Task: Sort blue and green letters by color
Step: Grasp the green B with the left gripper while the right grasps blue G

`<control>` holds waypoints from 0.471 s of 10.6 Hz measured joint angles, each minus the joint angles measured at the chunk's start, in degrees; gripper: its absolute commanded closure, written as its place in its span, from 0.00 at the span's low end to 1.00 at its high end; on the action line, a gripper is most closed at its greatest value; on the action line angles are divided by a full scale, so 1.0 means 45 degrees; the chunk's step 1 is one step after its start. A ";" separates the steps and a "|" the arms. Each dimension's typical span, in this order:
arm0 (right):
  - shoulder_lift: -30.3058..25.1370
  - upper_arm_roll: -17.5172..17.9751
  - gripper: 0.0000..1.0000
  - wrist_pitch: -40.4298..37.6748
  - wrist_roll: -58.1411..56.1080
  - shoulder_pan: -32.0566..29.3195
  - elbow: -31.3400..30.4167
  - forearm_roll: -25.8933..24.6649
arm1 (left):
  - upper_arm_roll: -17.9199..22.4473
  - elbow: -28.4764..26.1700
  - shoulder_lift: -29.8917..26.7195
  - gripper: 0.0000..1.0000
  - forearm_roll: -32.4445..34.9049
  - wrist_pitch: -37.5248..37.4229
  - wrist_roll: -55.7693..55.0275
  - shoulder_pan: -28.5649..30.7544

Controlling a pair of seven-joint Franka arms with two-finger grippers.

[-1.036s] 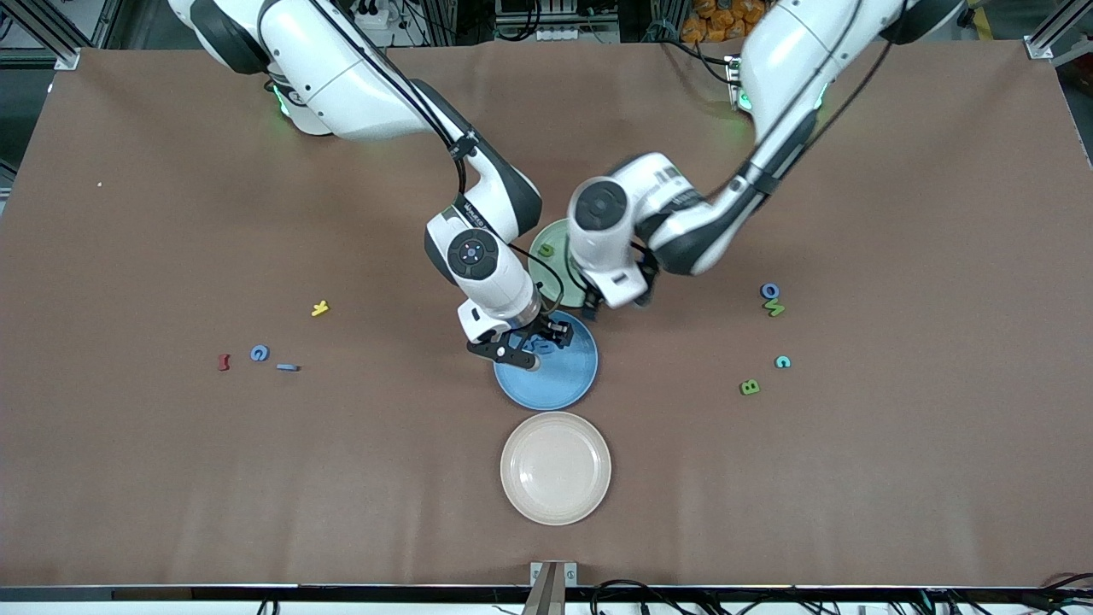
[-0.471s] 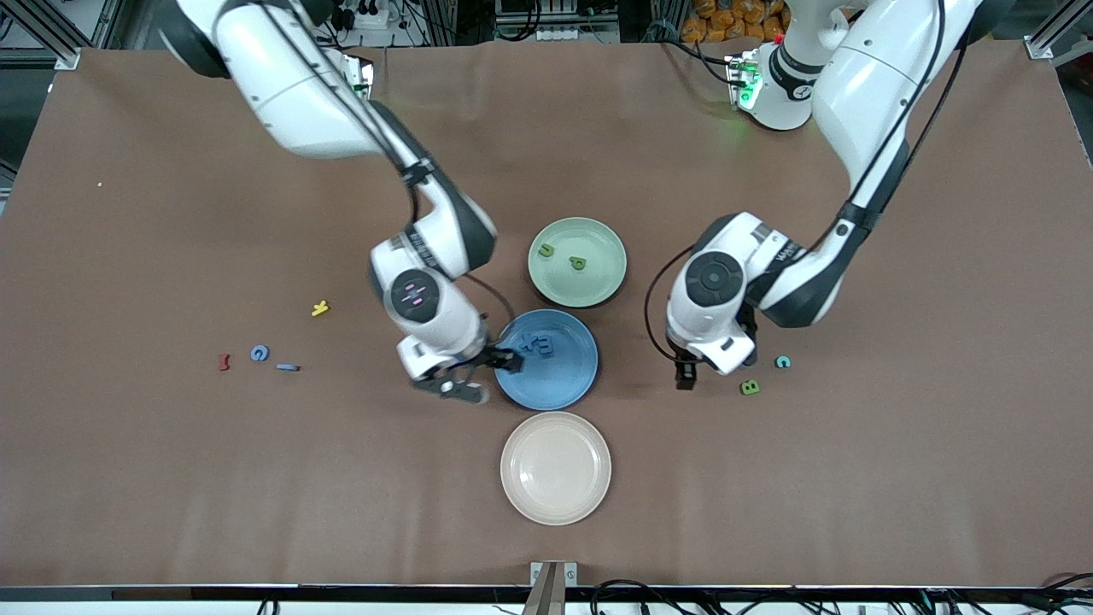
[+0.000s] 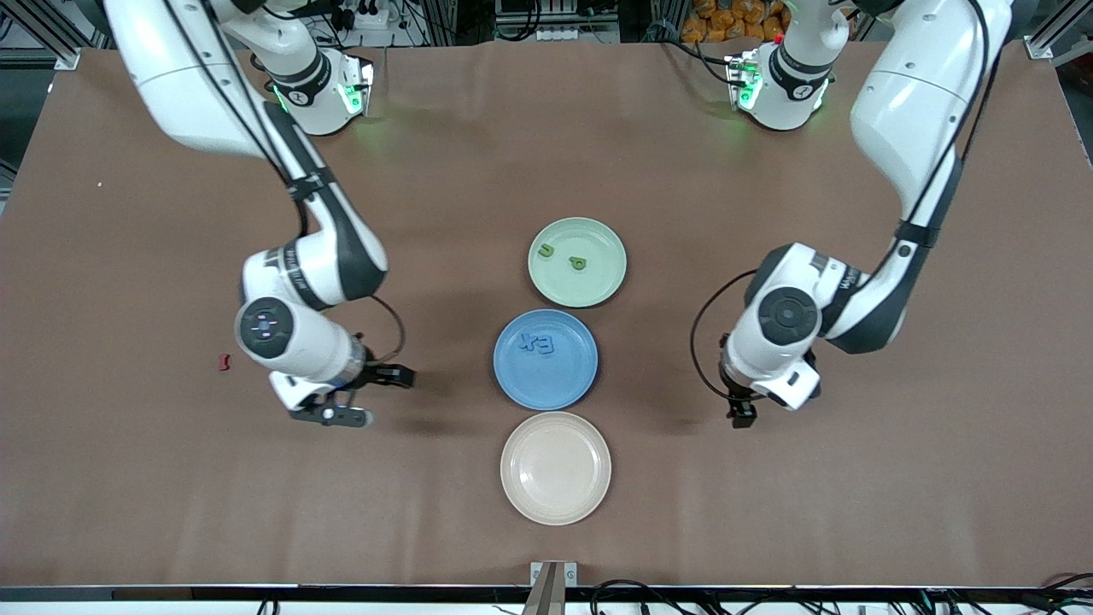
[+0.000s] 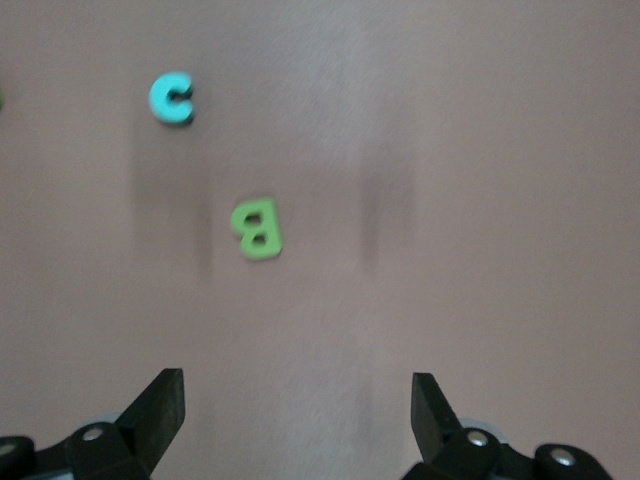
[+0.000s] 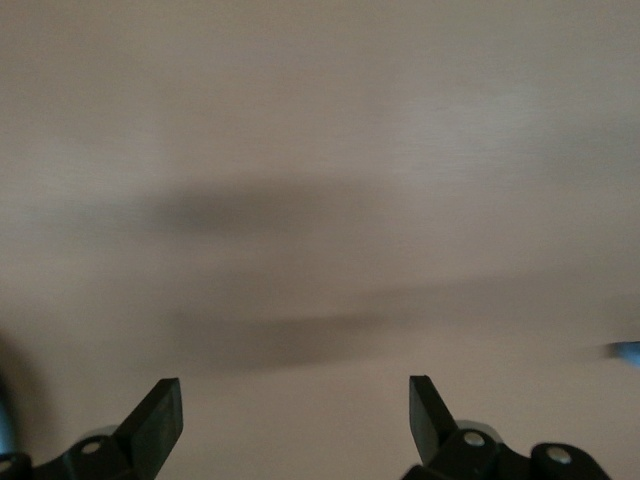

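Big brown table [image 3: 546, 154] with three plates lined up mid-table: cream plate [image 3: 555, 495] closest to the front camera, then the blue plate [image 3: 555, 380] with the blue x [image 3: 526, 344] and E [image 3: 545, 344] on it, then the green plate [image 3: 598, 286] holding the green u [image 3: 546, 250] and P [image 3: 578, 263]. Right hand [image 3: 367, 397] is over bare table near a dark red letter [image 3: 225, 362], fingers apart, holding nothing. Left hand [image 4: 295, 415], also spread and empty, is over the green B [image 4: 258, 229] and a cyan C [image 4: 172, 99].

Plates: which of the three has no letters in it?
The cream plate, nearest the front camera. The blue plate holds two blue letters; the green plate holds two green letters.
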 measured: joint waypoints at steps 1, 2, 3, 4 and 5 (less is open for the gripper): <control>-0.0225 0.0002 0.00 0.0003 -0.0601 -0.0522 -0.0515 -0.0479 | 0.0007 0.0006 0.0098 0.00 0.0000 0.0135 0.0422 0.0271; -0.0387 0.0003 0.00 0.0043 -0.1170 -0.1006 -0.0979 -0.0968 | 0.0010 0.0008 0.0210 0.00 0.0000 0.0313 0.0762 0.0479; -0.0550 0.0001 0.00 0.0095 -0.1741 -0.1444 -0.1394 -0.1390 | 0.0012 0.0011 0.0328 0.00 0.0000 0.0396 0.1059 0.0632; -0.0793 -0.0002 0.00 0.0131 -0.2404 -0.1908 -0.1862 -0.1770 | 0.0015 0.0011 0.0490 0.00 0.0000 0.0421 0.1328 0.0720; -0.1145 -0.0002 0.00 0.0276 -0.3065 -0.2400 -0.2412 -0.1938 | 0.0016 0.0015 0.0675 0.00 0.0000 0.0443 0.1472 0.0738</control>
